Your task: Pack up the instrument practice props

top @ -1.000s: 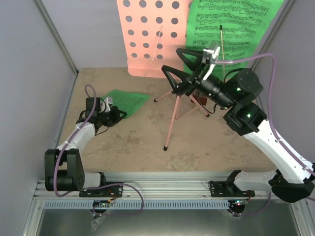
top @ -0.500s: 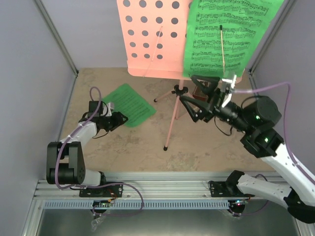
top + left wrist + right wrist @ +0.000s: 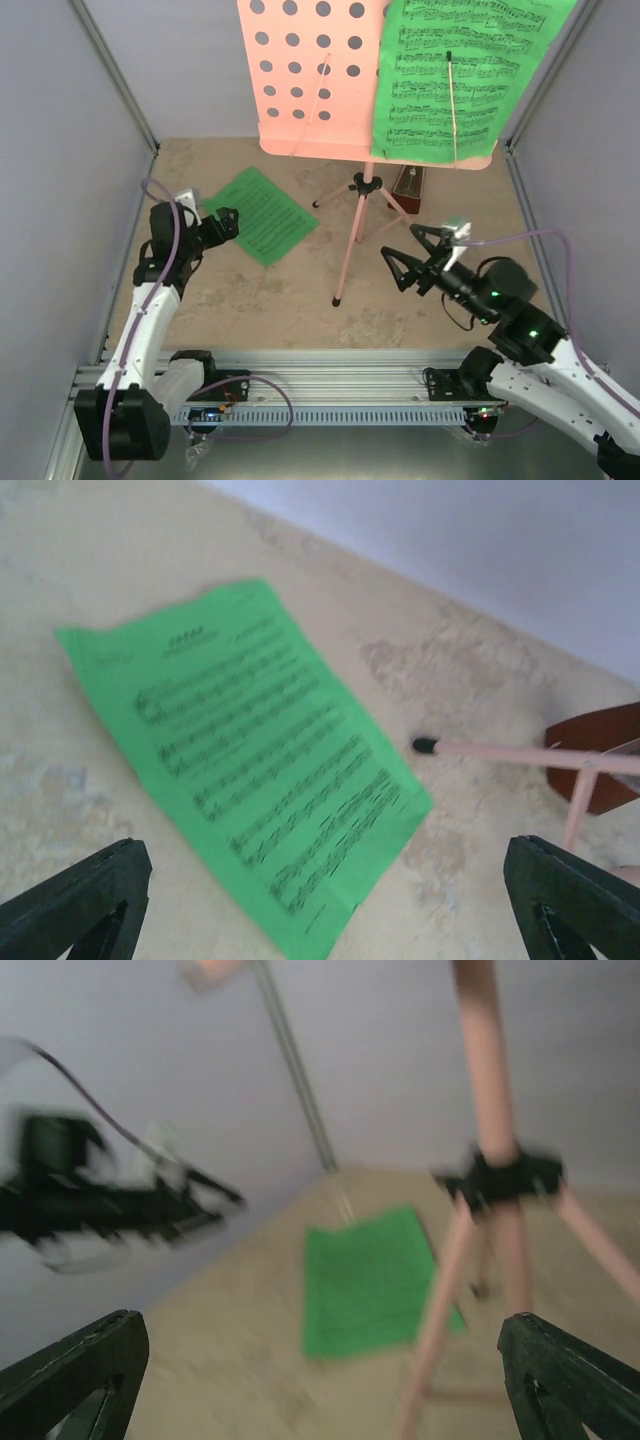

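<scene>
Left pincer point(image 3: 218, 224) is gaping wide, holding nothing; green sheet point(image 3: 262, 215) is lying flat on the bench point(image 3: 250, 300) at its three o'clock, long axis ten-to-four. Right pincer point(image 3: 405, 262), also wide, is hanging farther off.

Lab test cell: grey panel walls point(image 3: 60, 200), aluminium rail point(image 3: 330, 385)

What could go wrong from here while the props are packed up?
The loose green sheet lies flat on the table, so the open left claw may slide or crumple it. The pink stand rests on thin tripod legs with the open right claw close by; a bump could tip it onto the metronome.
</scene>
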Tool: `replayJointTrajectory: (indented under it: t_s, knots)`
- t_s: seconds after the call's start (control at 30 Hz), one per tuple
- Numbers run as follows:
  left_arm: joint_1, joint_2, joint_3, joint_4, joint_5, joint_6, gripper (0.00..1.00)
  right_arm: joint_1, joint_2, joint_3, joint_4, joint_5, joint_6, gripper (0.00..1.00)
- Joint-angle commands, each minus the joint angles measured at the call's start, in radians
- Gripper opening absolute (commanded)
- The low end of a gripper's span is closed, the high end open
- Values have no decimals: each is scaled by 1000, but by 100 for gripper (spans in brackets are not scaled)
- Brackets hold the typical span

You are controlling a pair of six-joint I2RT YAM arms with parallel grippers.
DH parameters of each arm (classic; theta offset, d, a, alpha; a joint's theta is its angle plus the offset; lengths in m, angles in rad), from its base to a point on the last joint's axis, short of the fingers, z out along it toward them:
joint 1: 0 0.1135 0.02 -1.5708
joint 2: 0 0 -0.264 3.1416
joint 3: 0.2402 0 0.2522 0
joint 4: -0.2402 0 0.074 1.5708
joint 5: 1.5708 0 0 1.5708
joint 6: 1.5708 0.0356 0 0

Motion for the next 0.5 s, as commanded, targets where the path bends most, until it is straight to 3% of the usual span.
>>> replayJointTrajectory:
  t_s: [0.0,0.2,0.3,0.47]
  knots:
    - [1,-46,88,87,54,38,99,-20,46,-124,-59,150,44,98]
    - [1,-90,12,229,89,126,99,-28,220,-314,231,-28,92,91]
    - [1,-97,27,186,81,144,99,-28,290,-362,330,-48,108,90]
    - [1,-130,14,193,53,143,99,-26,412,-422,504,-72,139,79]
